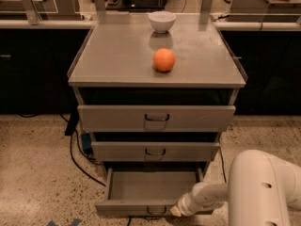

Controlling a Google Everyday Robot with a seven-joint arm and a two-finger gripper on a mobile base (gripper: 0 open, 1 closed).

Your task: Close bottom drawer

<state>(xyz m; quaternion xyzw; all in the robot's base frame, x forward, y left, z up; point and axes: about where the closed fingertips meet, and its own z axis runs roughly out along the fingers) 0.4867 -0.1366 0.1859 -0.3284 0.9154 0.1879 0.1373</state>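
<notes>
A cable (75,157) trails on the floor left of the cabinet (113,60), whose surface carries an orange (164,60) and, farther back, a bowl (162,21). The bottom drawer (123,207) stands pulled out. The gripper (175,211) sits at its front panel's right end; whether it is open cannot be told.

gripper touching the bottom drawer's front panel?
Cannot tell. In the camera view the gripper sits low at the right end of the front panel of the open bottom drawer, overlapping it. Neither a gap nor contact shows plainly.
</notes>
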